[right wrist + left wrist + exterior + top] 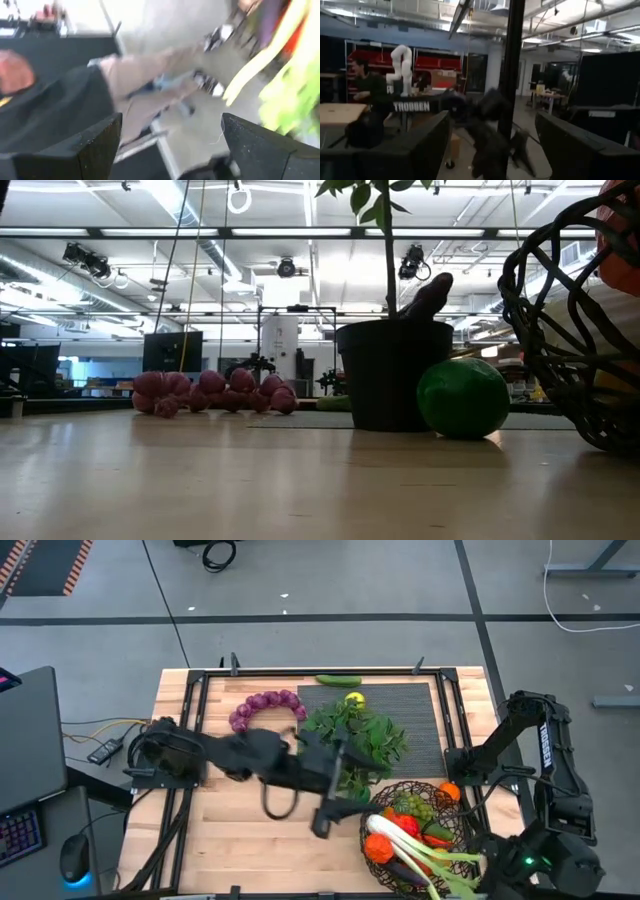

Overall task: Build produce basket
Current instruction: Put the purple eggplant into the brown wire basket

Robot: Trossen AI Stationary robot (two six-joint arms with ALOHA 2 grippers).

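The wire basket (412, 830) is seen at the near right corner of the wooden bench (230, 840), just beside the potted plant (355, 740) that stands on the black ribbed mat (420, 715). Inside the basket, a leek (425, 858), green grapes (418, 806), a red chili (408, 825) and an orange tomato (378, 848) are piled; a second orange tomato (448, 792) sits at its far rim.

On the bench, red onions (265, 707) are laid in an arc left of the plant, a cucumber (338, 680) lies at the mat's far edge, and a lemon (354, 699) rests close behind the plant. In the low view a lime (462, 397) is shown beside the plant pot (392, 375).

The left gripper (322, 820) is held, blurred, above the bench just left of the basket, its fingers (427, 150) set wide and holding nothing. The right gripper (170, 145) is kept off the bench's near right corner, its fingers (97, 147) likewise spread wide and empty.
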